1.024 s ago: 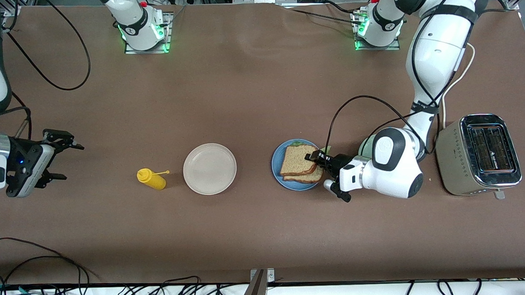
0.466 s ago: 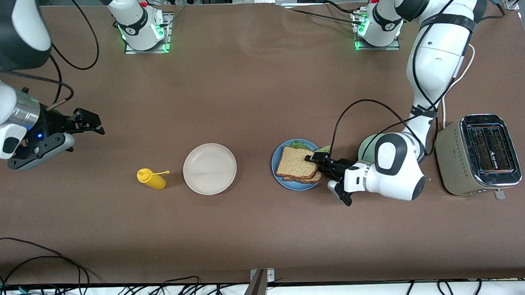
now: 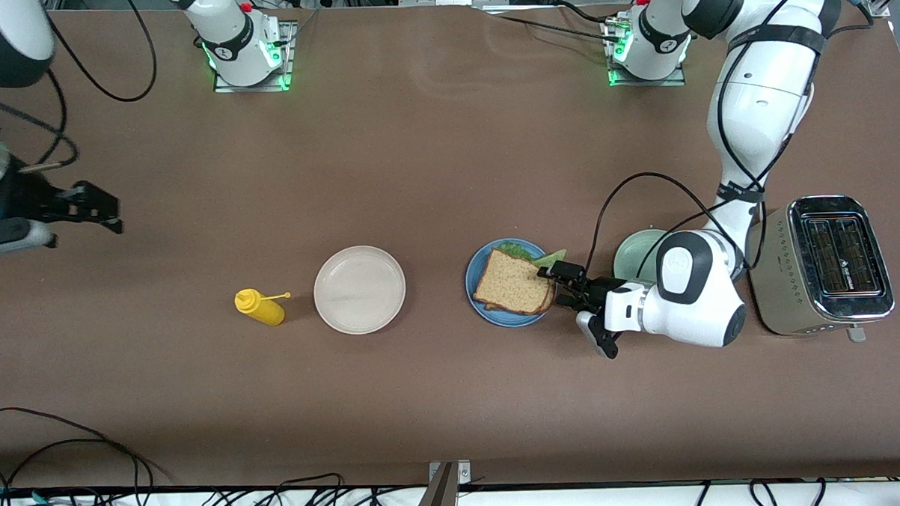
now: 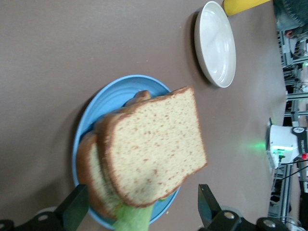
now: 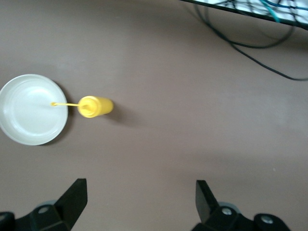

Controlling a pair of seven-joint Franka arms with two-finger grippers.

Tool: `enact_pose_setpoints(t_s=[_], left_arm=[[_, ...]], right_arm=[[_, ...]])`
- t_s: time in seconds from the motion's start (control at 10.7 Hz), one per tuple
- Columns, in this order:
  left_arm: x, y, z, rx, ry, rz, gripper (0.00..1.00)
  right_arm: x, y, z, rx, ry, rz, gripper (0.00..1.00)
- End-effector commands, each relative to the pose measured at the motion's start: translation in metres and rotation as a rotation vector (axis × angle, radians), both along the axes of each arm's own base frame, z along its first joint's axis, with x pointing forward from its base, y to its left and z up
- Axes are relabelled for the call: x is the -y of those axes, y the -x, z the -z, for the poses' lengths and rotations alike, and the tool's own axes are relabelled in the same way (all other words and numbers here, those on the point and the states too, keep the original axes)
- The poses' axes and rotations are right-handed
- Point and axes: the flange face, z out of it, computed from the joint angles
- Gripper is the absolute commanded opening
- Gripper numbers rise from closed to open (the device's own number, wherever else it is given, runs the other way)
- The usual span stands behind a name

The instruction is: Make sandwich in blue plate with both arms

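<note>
On the brown desk (image 3: 432, 171), the sandwich (image 3: 512, 283) lies in the blue plate (image 3: 482, 306), with the left end effector (image 3: 563, 283) just beside the plate's rim on the side toward the left arm's end of the desk, its fingers (image 4: 77, 210) spread apart and holding nothing. In the left wrist view the fingers stand to either side of the bread's nearest corner without touching it.

The sandwich is two squarish slices of speckled brown bread with darker crust, the top slice shifted a little off the lower one, and ruffled green lettuce (image 3: 511, 248) pokes out at the edge farther from the front camera and toward the left end effector. The stack lies flat, turned slightly askew, with no clear long axis.

The right end effector (image 3: 93, 209) hangs over bare desk at the right arm's end, fingers wide open and empty, well apart from everything. Between it and the blue plate stand a yellow squeeze bottle (image 3: 260, 307) and a cream-white plate (image 3: 359, 289). A pale-green plate (image 3: 635, 250) and a toaster (image 3: 821, 266) sit toward the left arm's end.
</note>
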Motion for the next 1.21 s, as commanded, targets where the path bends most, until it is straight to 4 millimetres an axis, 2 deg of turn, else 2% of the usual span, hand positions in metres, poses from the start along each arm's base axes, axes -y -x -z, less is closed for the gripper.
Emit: enact_pose_setpoints(t_s=[0.0, 0.19, 0.28, 0.47, 0.65, 0.93, 1.12], left_arm=[[-0.028, -0.004, -0.035, 0.03, -0.065, 0.065, 1.0], [-0.047, -0.005, -0.074, 0.042, -0.158, 0.076, 1.0], [-0.055, -0.004, -0.094, 0.028, -0.188, 0.057, 1.0], [-0.058, 0.004, -0.146, 0.02, -0.341, 0.023, 1.0], [-0.046, 0.019, -0.191, -0.018, -0.479, -0.037, 1.0], [-0.013, 0.049, -0.275, 0.083, -0.733, -0.1, 1.0], [-0.017, 0.07, -0.331, 0.16, -0.809, -0.147, 1.0]], right_arm=[[0.014, 0.019, -0.013, -0.003, -0.01, 0.139, 1.0], [0.007, 0.024, -0.017, -0.035, -0.041, 0.155, 1.0], [0.002, 0.028, -0.015, -0.07, -0.123, 0.165, 1.0], [-0.003, 0.029, -0.02, -0.072, -0.156, 0.165, 1.0], [-0.007, 0.03, -0.021, -0.07, -0.145, 0.153, 1.0], [-0.001, 0.031, -0.024, -0.072, -0.09, 0.146, 1.0], [0.002, 0.031, -0.024, -0.074, -0.066, 0.145, 1.0]])
